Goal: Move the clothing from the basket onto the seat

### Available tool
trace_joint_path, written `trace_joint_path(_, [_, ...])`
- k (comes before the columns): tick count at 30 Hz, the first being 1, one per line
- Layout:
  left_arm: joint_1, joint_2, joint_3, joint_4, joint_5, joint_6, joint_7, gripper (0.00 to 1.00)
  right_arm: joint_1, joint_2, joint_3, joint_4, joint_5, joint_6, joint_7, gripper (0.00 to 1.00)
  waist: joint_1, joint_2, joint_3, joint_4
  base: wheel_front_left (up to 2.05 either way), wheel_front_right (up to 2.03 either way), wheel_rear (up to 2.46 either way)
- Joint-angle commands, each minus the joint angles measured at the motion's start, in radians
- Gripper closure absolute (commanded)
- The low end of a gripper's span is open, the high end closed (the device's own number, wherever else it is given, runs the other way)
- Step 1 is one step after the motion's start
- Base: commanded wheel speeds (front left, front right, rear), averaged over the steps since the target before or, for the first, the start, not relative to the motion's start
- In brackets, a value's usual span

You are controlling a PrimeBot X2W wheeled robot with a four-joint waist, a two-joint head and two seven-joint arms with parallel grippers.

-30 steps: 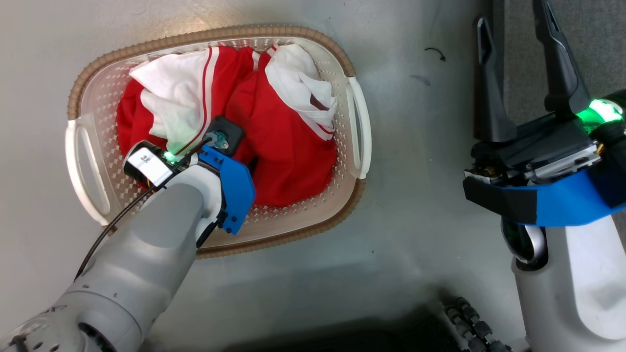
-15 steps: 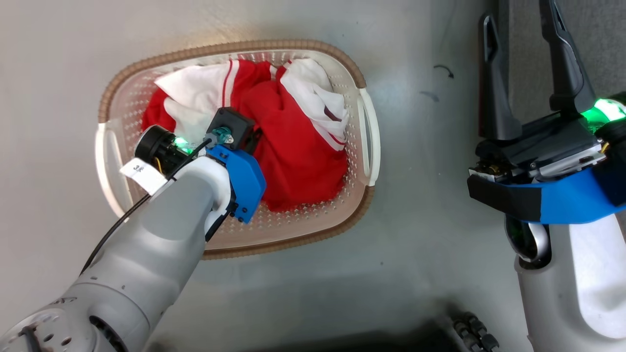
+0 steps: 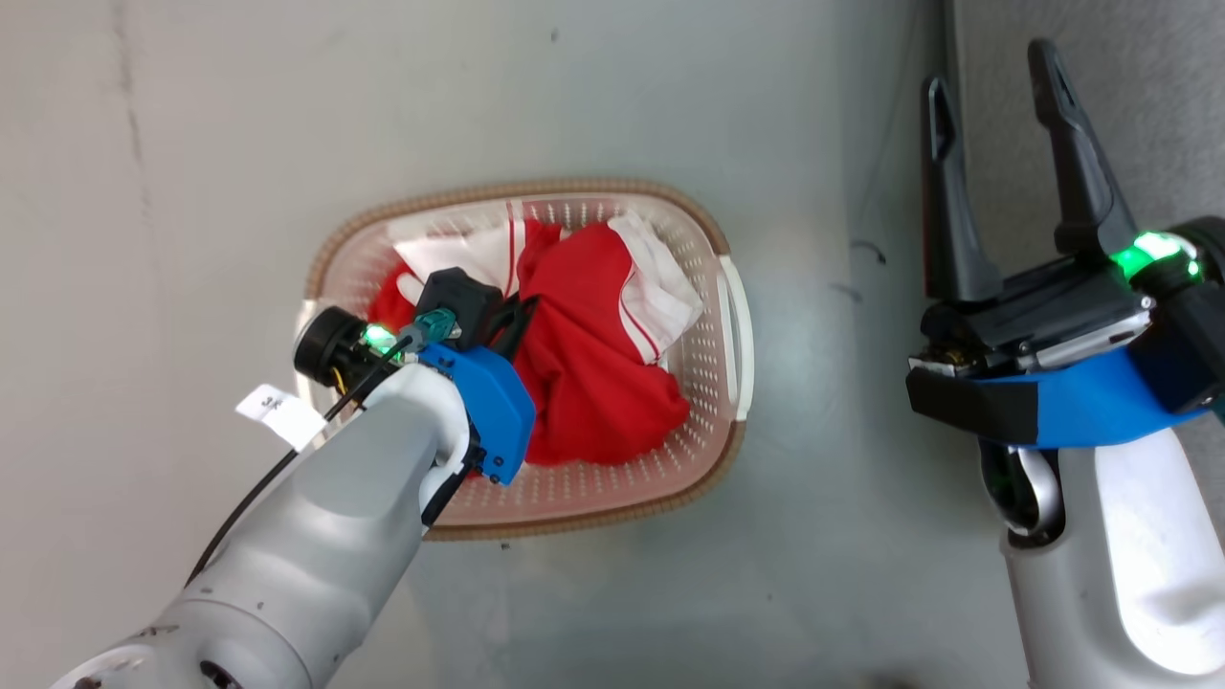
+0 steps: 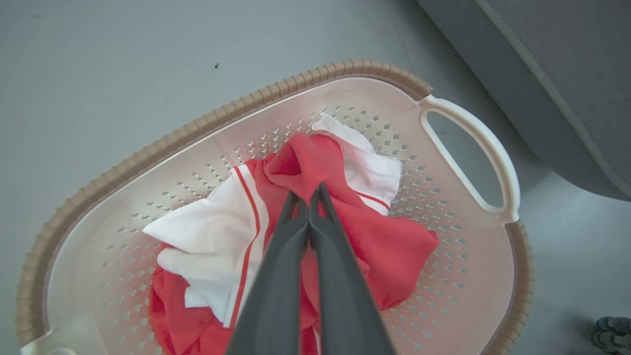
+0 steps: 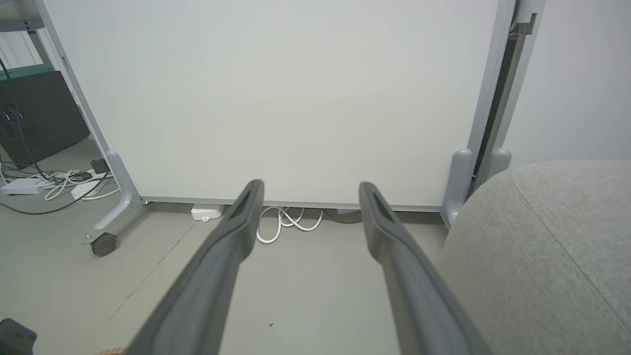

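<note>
Clothing [image 4: 394, 246] bunched in basket [image 4: 315, 74] on floor [image 4: 123, 49]. Left gripper [image 4: 308, 193] clenched on raised red fold, tips pinching top ridge, likely so garment lifts clear. Right gripper [image 5: 310, 186] spread wide, empty, parked beside seat [image 5: 542, 246], probably keeping path free.

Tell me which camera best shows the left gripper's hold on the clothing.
Left wrist view: the left gripper pinches a raised fold of the clothing in the basket. In the head view its wrist hides that pinch. The right wrist view faces a white panel.

The clothing [image 3: 598, 383] lies in the basket [image 3: 536, 188] on the floor [image 3: 191, 191], left of the seat [image 4: 567, 59].
</note>
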Motion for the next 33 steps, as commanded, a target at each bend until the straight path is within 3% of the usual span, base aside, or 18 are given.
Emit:
trace_joint_path(1, [0.011, 0.003, 0.011, -0.006, -0.007, -0.001, -0.007, 1.00, 0.018, -0.004, -0.004, 0.005, 0.000, 0.000, -0.004, 0.00, 0.0001, 0.0000, -0.063, 0.019, 0.00, 0.00, 0.00])
trace_joint_path(6, [0.033, 0.029, 0.127, -0.094, 0.039, 0.008, -0.008, 1.00, 0.050, -0.004, -0.017, 0.020, -0.002, 0.000, -0.004, 0.00, 0.0001, 0.0000, -0.146, 0.039, 0.00, 0.00, 0.00])
trace_joint_path(16, [0.185, 0.070, 0.424, -0.310, 0.236, 0.037, -0.008, 1.00, 0.137, -0.004, -0.028, 0.052, 0.011, 0.000, -0.004, 0.00, 0.0001, 0.0000, -0.328, 0.068, 0.00, 0.00, 0.00])
trace_joint_path(25, [0.287, 0.055, 0.641, -0.479, 0.395, 0.026, -0.008, 1.00, 0.195, -0.004, -0.021, 0.072, 0.024, 0.000, -0.004, 0.00, 0.0001, 0.0000, -0.454, 0.077, 0.00, 0.00, 0.00])
trace_joint_path(33, [0.332, 0.028, 0.772, -0.613, 0.496, 0.013, -0.008, 1.00, 0.244, -0.004, -0.016, 0.088, 0.037, 0.000, -0.004, 0.00, 0.0001, 0.0000, -0.542, 0.078, 0.00, 0.00, 0.00])
